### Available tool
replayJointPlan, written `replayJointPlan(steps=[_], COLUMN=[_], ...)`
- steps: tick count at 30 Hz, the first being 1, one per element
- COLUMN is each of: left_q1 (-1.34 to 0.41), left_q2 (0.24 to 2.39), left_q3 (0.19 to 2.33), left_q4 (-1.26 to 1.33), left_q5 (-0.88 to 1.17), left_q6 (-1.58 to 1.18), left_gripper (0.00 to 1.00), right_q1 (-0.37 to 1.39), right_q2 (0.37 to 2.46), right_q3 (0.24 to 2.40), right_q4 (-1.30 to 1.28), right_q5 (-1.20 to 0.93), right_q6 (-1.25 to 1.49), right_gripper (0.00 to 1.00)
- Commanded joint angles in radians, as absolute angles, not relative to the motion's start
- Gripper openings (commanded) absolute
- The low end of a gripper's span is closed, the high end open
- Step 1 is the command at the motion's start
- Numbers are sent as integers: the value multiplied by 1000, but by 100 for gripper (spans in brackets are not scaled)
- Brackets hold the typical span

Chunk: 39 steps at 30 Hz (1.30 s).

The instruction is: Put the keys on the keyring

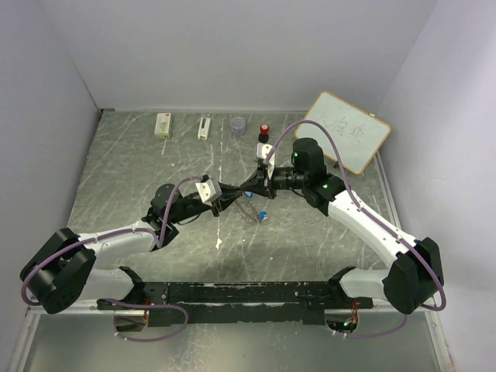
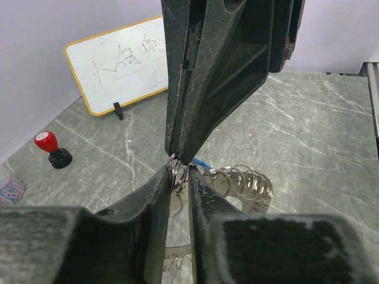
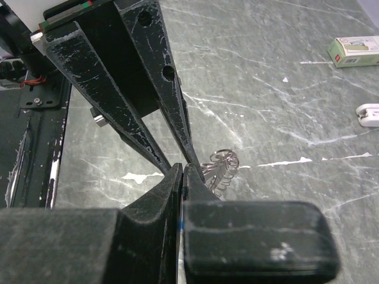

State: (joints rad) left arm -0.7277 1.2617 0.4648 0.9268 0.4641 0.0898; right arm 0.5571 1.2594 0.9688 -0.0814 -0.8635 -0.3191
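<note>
The keyring hangs between my two grippers above the table's middle. In the left wrist view it is a fan of small wire rings. It also shows in the right wrist view. My left gripper is slightly open around a small wire ring of the keyring. My right gripper meets it tip to tip and is shut; a thin blue edge of a key shows between its jaws. A blue key part hangs by the ring. Beside the right gripper's tip there is a blue bit. The second key shows at the grippers' tips.
A whiteboard leans at the back right. A red-and-black knob, a clear small cup, a white clip-like piece and a white box stand along the back edge. Walls close in the left, back and right.
</note>
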Motion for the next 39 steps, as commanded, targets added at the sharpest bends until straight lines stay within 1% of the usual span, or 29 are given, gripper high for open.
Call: replayJointPlan(steps=[1, 3, 8, 11, 21, 29, 33, 34, 35, 38, 39], left_q1=[-737, -737, -737, -737, -736, -737, -737, -736, -737, -737, -736], left_q2=[1244, 1244, 1241, 1242, 1252, 1247, 1241, 1235, 1228, 1208, 1204], left_q3=[499, 499, 503, 504, 509, 511, 519, 527, 539, 564, 574], left_q4=[1028, 1027, 1024, 1018, 998, 991, 976, 957, 926, 871, 857], left_q5=[474, 464, 455, 464, 476, 459, 405, 393, 381, 356, 346], left_q6=[92, 92, 94, 94, 92, 92, 74, 70, 71, 77, 77], left_gripper=[34, 39, 42, 36, 7, 7, 7, 7, 7, 7, 7], right_q1=[558, 558, 559, 559, 559, 558, 558, 558, 558, 558, 558], right_q2=[1261, 1261, 1258, 1257, 1256, 1259, 1252, 1244, 1233, 1182, 1161], right_q3=[976, 977, 976, 974, 988, 991, 988, 985, 980, 943, 923], right_q4=[-119, -125, -130, -126, -122, -101, -87, -82, -70, -16, 5], right_q5=[-881, -887, -893, -885, -878, -882, -851, -838, -817, -751, -717], right_q6=[-336, -340, -344, -342, -342, -327, -306, -299, -288, -254, -241], right_gripper=[0, 0, 0, 0, 0, 0, 1, 14, 22, 39, 42])
